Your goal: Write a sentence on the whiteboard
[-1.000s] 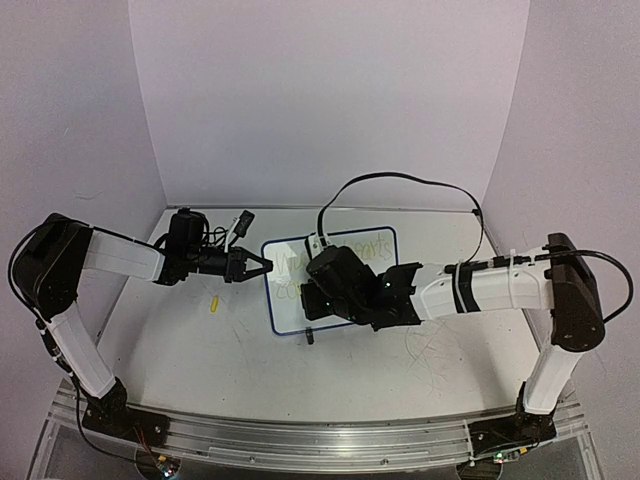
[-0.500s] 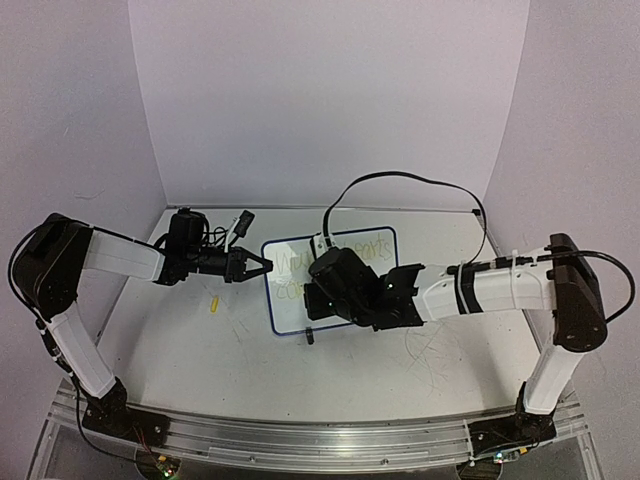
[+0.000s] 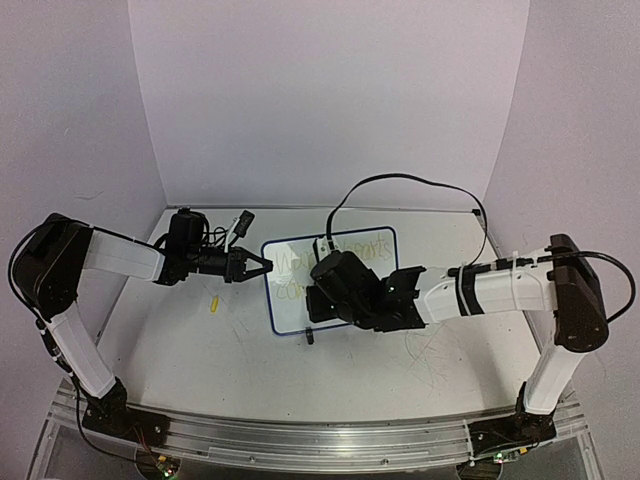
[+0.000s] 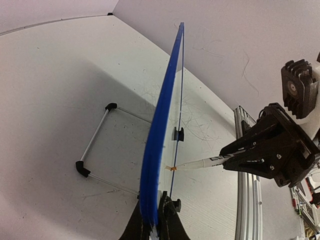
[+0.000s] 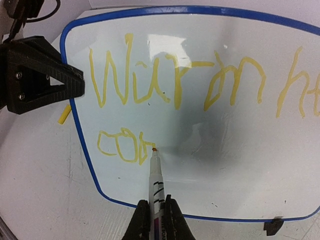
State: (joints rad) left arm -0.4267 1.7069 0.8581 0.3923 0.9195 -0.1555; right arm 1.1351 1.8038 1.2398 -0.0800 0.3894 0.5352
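The whiteboard (image 3: 288,312) stands tilted on the table, blue-framed. My left gripper (image 3: 265,267) is shut on its left edge; in the left wrist view the jaws (image 4: 151,198) pinch the blue frame (image 4: 162,125). My right gripper (image 3: 316,298) is shut on a white marker (image 5: 156,182), whose orange tip touches the board. The sentence (image 5: 175,80) is in yellow: a top line starting "Warm h", and a short second line (image 5: 122,145) of loops ending at the tip. The right gripper (image 5: 156,202) is low in front of the board. The marker also shows in the left wrist view (image 4: 200,162).
A small yellow cap (image 3: 213,304) lies on the table left of the board. The board's wire stand (image 4: 95,145) sticks out behind it. A black foot (image 5: 272,226) sits at its lower right edge. The right arm's cable (image 3: 400,185) arcs over the board.
My right gripper and marker have shifted slightly right along the board's second line. The left gripper and the board have not moved.
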